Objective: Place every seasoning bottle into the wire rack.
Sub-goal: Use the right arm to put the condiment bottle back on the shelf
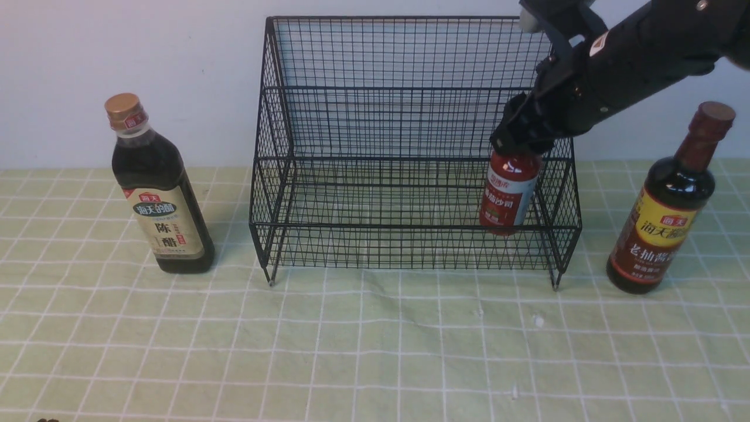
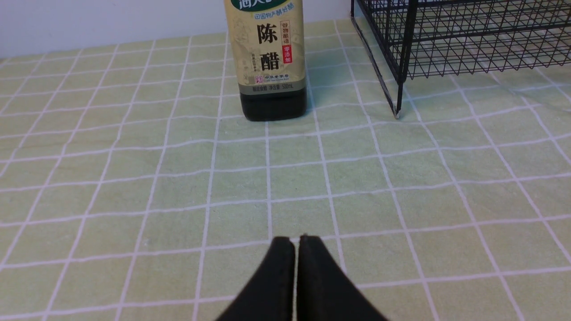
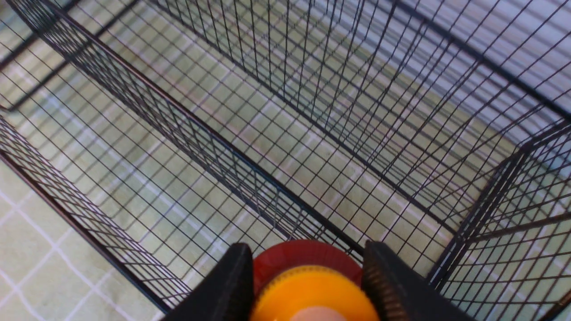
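The right gripper (image 3: 307, 256) pinches the yellow cap (image 3: 312, 294) of the red bottle (image 1: 508, 193). The bottle hangs below it, almost upright, in the low front shelf of the rack (image 1: 410, 88), at the right end. I cannot tell if its bottom sits on the wire. The left gripper (image 2: 296, 243) is pressed together and empty, and the gold-cap bottle (image 1: 158, 193) stands ahead of it. The yellow-label bottle (image 1: 665, 217) stands nearer the right arm. Under everything is a green checked cloth (image 1: 375, 351), with a white wall (image 1: 146, 47) behind.

Right end effector (image 1: 520, 142) hides neck of red bottle (image 1: 508, 193)
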Available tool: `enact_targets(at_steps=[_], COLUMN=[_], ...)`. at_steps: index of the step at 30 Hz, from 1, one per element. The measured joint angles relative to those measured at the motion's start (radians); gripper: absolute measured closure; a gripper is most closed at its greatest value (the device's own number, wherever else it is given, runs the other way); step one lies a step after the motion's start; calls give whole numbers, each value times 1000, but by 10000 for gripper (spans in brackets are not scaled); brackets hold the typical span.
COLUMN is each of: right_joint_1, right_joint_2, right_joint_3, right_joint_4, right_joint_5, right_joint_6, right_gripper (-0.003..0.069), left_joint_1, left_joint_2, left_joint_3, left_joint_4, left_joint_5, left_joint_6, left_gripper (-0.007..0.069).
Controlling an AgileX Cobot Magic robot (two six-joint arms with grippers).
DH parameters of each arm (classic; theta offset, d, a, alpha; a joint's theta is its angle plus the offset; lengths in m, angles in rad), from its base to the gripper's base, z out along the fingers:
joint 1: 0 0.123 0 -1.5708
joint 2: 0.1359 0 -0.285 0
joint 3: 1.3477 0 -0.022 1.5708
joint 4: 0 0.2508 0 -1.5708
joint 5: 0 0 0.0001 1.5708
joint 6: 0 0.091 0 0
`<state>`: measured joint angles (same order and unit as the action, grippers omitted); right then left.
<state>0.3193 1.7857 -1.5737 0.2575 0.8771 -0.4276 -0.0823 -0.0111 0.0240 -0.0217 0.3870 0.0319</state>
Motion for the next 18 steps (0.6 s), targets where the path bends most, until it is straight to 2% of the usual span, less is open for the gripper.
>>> enact_targets(at_steps=[13,18], right_joint_1=[1,1], right_joint_2=[70,57], right_joint_3=[-5,-8], right_joint_4=[-6,-18], right_joint_5=[34,50], right_joint_6=[0,33], right_gripper=[364,244], left_joint_1=[0,0], left_joint_2=[0,0], left_joint_3=[0,0], left_joint_4=[0,0], left_joint_5=[0,0], left_joint_6=[0,0], left_gripper=[631,631])
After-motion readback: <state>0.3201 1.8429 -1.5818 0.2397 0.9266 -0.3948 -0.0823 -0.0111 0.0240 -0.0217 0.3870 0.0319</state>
